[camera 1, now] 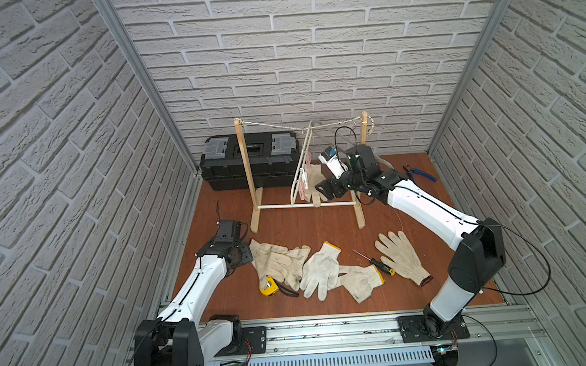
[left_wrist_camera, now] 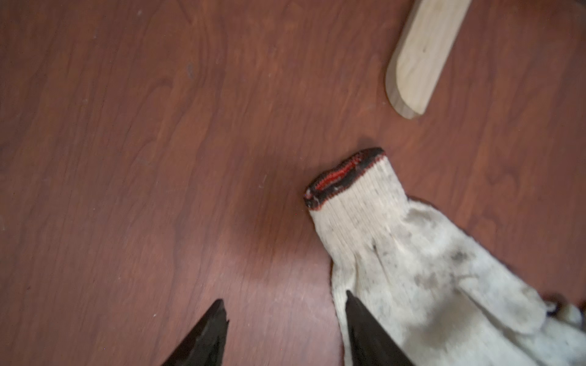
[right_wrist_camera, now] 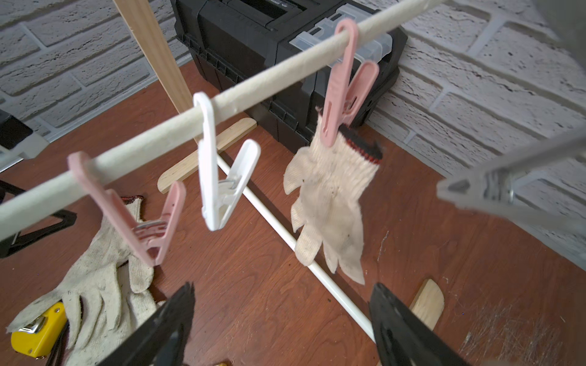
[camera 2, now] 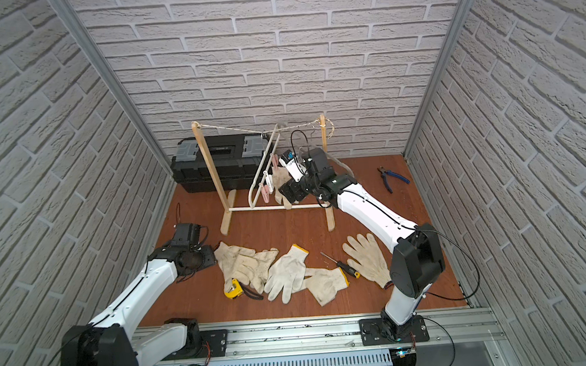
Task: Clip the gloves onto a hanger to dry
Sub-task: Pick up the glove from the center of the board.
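**Right wrist view: one glove hung, the next pickup in hand**

Ahead of the right gripper [right_wrist_camera: 282, 286], whose jaws stand wide apart and empty, a dirty knit glove [right_wrist_camera: 329, 202] hangs by its red-and-black cuff from a pink clip [right_wrist_camera: 344, 85] on the hanger bar [right_wrist_camera: 158, 133]. A white clip [right_wrist_camera: 218, 177] and a second pink clip [right_wrist_camera: 139, 215] hang free alongside. That arm is stretched forward and raised, wrist roughly level, facing the clips.

The step in hand looks like fetching a second glove. The left arm reaches low, wrist bent down over the bench [left_wrist_camera: 126, 158]. The left gripper [left_wrist_camera: 284, 298] is parted with nothing between its jaws. One finger overlaps the edge of a red-cuffed glove [left_wrist_camera: 412, 263], whose cuff lies beyond the tips. This view is smeared, so contact with the fabric cannot be told. In a top view, the other gloves [camera 1: 321, 271] lie in a loose row off to that gripper's side.

Next, the left gripper should close on fabric near the cuff, lift it and carry it to a free clip. The right gripper would probably have to pinch that clip open.
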Motion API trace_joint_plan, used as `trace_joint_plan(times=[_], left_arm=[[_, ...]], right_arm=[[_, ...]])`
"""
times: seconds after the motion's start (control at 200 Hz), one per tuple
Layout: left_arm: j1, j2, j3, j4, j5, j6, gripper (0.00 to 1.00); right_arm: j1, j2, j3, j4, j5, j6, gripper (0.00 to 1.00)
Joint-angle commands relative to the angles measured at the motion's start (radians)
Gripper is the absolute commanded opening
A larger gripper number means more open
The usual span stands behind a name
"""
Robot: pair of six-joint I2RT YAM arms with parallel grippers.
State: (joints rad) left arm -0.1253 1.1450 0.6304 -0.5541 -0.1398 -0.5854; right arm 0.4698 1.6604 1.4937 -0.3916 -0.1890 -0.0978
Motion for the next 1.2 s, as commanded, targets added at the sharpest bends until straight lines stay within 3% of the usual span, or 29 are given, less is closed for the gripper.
trace_joint_plan(times=[0.0, 0.21, 0.42, 0.53, 0.63, 0.76, 0.94, 1.2], left_arm=[[0.007, 0.057, -0.015, 0.173, -0.037, -0.050, 0.59], [0.006, 0.191, -0.008, 0.290, 0.013, -0.068, 0.55], [0.007, 0.281, -0.023, 0.318, 0.025, -0.057, 0.43], [0.010, 0.305, -0.029, 0.347, 0.039, -0.055, 0.25], [0.010, 0.294, -0.019, 0.338, 0.048, -0.050, 0.00], [0.007, 0.199, 0.011, 0.282, 0.059, -0.007, 0.00], [-0.038, 0.005, 0.094, 0.184, 0.110, 0.143, 0.00], [-0.312, -0.135, 0.165, 0.213, 0.175, 0.469, 0.00]], right_arm=[[0.007, -0.072, -0.042, 0.049, -0.020, 0.025, 0.86], [0.006, -0.104, -0.085, 0.034, 0.001, 0.020, 0.86], [0.006, -0.117, -0.091, 0.014, 0.022, 0.004, 0.86], [0.006, -0.127, -0.097, 0.005, 0.022, 0.002, 0.87], [0.006, -0.140, -0.103, -0.013, 0.016, -0.002, 0.86], [0.006, -0.170, -0.125, -0.033, -0.027, 0.006, 0.86], [0.006, -0.213, -0.176, -0.062, -0.156, 0.031, 0.85], [0.006, -0.295, -0.317, -0.098, -0.239, 0.035, 0.84]])
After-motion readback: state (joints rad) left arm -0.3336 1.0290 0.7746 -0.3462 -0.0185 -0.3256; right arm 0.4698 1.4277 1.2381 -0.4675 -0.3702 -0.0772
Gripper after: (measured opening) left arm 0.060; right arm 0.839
